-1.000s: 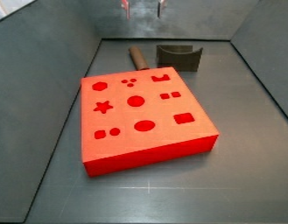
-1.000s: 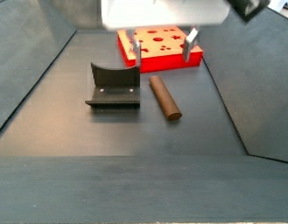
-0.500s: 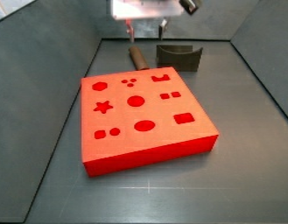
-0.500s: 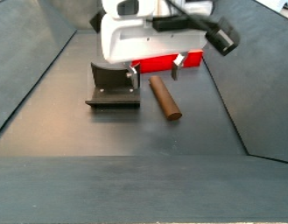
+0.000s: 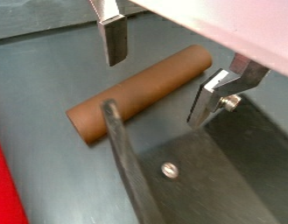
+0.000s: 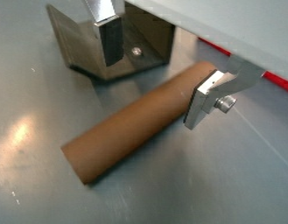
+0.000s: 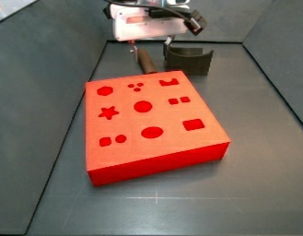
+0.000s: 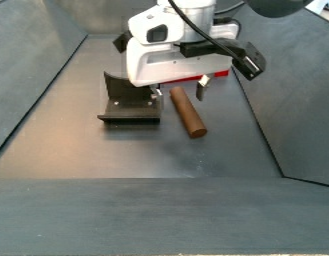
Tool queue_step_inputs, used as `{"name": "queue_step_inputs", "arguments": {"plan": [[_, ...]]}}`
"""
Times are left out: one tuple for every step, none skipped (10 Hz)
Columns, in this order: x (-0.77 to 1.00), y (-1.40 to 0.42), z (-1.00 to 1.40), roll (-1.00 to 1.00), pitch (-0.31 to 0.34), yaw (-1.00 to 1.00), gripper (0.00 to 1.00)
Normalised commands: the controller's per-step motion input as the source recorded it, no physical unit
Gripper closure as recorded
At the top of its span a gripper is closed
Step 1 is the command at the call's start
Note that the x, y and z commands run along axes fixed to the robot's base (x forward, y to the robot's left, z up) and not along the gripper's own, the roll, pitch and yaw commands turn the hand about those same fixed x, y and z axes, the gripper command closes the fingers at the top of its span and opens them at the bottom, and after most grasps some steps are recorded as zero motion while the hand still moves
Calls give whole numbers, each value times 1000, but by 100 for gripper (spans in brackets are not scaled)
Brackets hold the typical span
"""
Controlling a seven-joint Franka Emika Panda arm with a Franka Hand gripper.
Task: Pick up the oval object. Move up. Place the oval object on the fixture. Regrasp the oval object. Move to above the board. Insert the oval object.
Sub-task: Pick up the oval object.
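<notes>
The oval object [image 5: 140, 94] is a brown rod lying flat on the grey floor; it also shows in a wrist view [image 6: 140, 121] and in both side views [image 8: 190, 109] [image 7: 145, 61]. My gripper [image 5: 158, 74] is open and straddles the rod's far part, one finger on each side, not touching it; it also shows in a wrist view [image 6: 153, 74]. In both side views the gripper [image 8: 179, 87] [image 7: 151, 41] hangs low over the rod. The dark fixture [image 8: 129, 101] stands right beside the rod and also shows in a side view [image 7: 188, 60]. The red board [image 7: 151, 120] lies apart.
Grey sloping walls enclose the floor on all sides [image 7: 67, 55]. The fixture's edge [image 5: 129, 166] rises close to one finger in a wrist view. The board's edge [image 5: 3, 188] shows at one side.
My gripper has come down from above the floor to just over the rod, its open fingers now on either side of it. The rod, fixture and board have not moved.
</notes>
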Motion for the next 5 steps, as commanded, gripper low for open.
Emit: {"name": "queue_step_inputs", "arguments": {"plan": [[-94,77,-189,0,-344,-720,0],[-71,3,0,0,-134,-220,0],[-37,20,0,0,-13,-60,0],[-411,37,-380,53,-114,-243,0],[-571,0,-620,41,-286,-394,0]]}}
